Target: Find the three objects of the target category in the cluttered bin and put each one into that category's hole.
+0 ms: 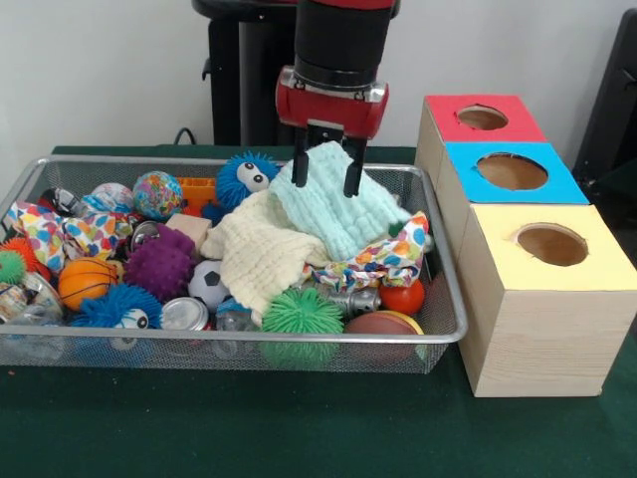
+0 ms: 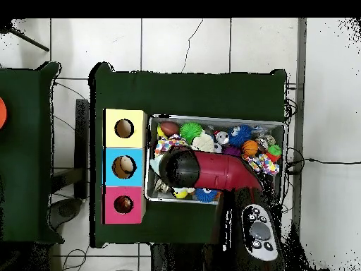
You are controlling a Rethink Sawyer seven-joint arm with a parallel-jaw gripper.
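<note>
Progress and target. I see my pincer (image 1: 326, 171) standing over the bin (image 1: 438, 259), its two fingers spread and straddling the raised top of the mint cloth (image 1: 338, 214); whether they already pinch the fold I cannot tell, and the cloth is not lifted clear. I judge the cloths to be the target category, so this is a pick only beginning.

The mint cloth lies at about 1 o'clock from the bin's centre in the front view, draped over a cream cloth (image 1: 264, 254), with a confetti-print cloth (image 1: 383, 261) just beside it at 4 o'clock. All three look soft, crumpled and waffle-textured or thin, and I expect them to sag and drag on neighbours when raised.

The boxes stand at 3 o'clock of the bin: red box (image 1: 483, 118), blue box (image 1: 513, 171), yellow box (image 1: 552, 244). From overhead, something pale shows inside the blue hole (image 2: 124, 166) and something dark in the red hole (image 2: 124, 204); I cannot identify either. Which hole takes cloths is not shown.
</note>
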